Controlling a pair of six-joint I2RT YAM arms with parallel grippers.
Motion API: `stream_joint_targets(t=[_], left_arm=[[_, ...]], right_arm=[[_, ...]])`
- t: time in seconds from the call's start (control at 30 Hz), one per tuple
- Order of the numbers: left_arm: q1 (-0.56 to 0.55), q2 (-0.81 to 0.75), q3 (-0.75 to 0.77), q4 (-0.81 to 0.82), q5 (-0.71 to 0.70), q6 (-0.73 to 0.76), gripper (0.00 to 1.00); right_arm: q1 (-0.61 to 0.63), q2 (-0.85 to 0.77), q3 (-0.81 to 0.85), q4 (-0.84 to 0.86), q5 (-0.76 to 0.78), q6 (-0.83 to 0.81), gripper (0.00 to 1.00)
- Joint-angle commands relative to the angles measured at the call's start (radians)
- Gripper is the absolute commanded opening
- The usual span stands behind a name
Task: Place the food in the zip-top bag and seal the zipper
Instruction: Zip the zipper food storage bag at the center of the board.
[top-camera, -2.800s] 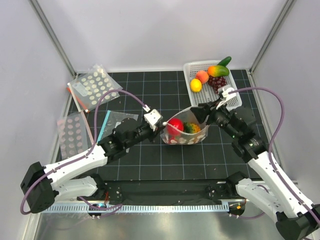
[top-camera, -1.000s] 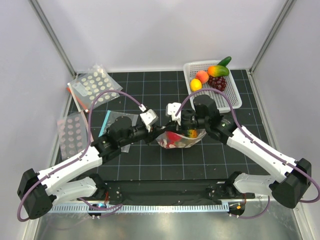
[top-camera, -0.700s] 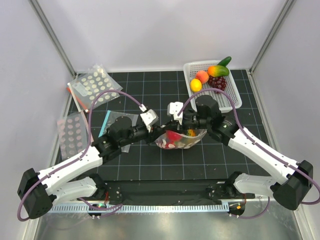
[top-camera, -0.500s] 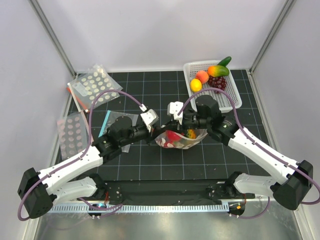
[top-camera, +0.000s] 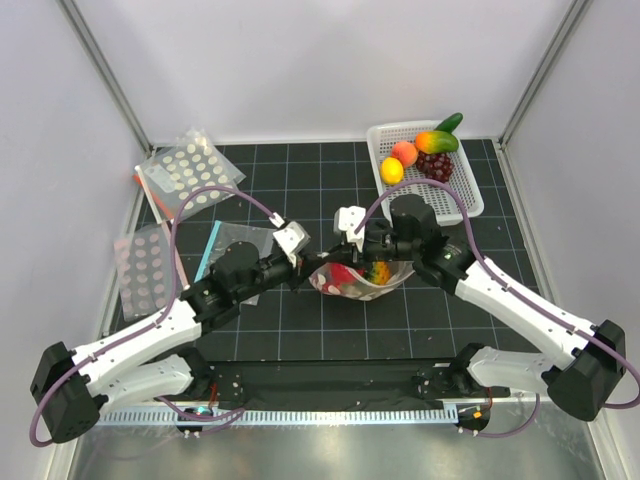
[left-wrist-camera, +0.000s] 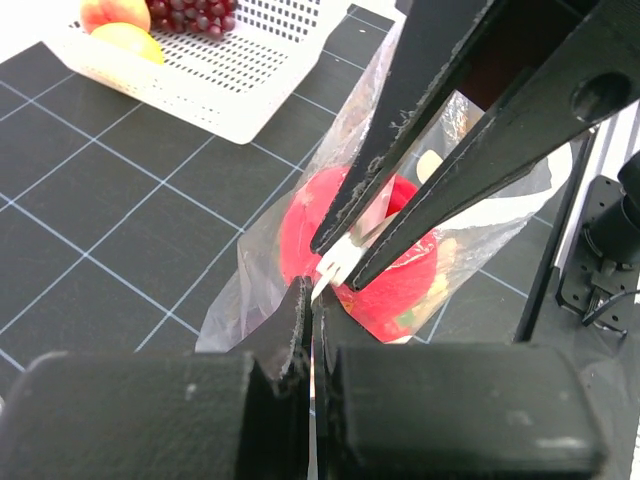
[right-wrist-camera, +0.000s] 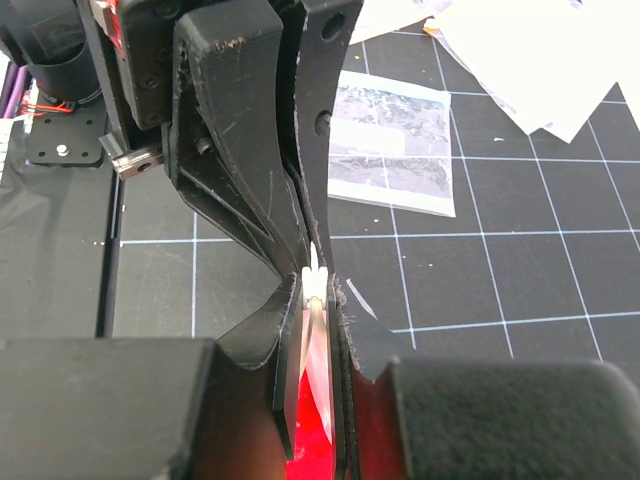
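The zip-top bag lies at the table's middle, its mouth pinched at the left end and open at the right. Inside it show the red fruit and the orange-yellow pineapple. My left gripper is shut on the bag's left top edge. My right gripper reaches in from the right, shut on the white zipper piece, almost tip to tip with the left fingers. In the left wrist view the red fruit shows through the plastic behind the right fingers. Other food is hidden.
A white basket at the back right holds a peach, lemon, mango and grapes. Two dotted bags and a plain clear bag with a blue strip lie on the left.
My right arm swung from the bag's right corner across to its left end. In the last second my left gripper closed on the bag's edge and the mouth stayed open at the right.
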Motion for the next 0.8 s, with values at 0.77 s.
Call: stream_joint_targets(t=[0.77], left_arm=[[0.062, 0.038, 0.047, -0.117, -0.644, -0.128, 0.00]], right_arm=[[-0.008, -0.064, -0.024, -0.030, 0.181, 0.063, 0.01]])
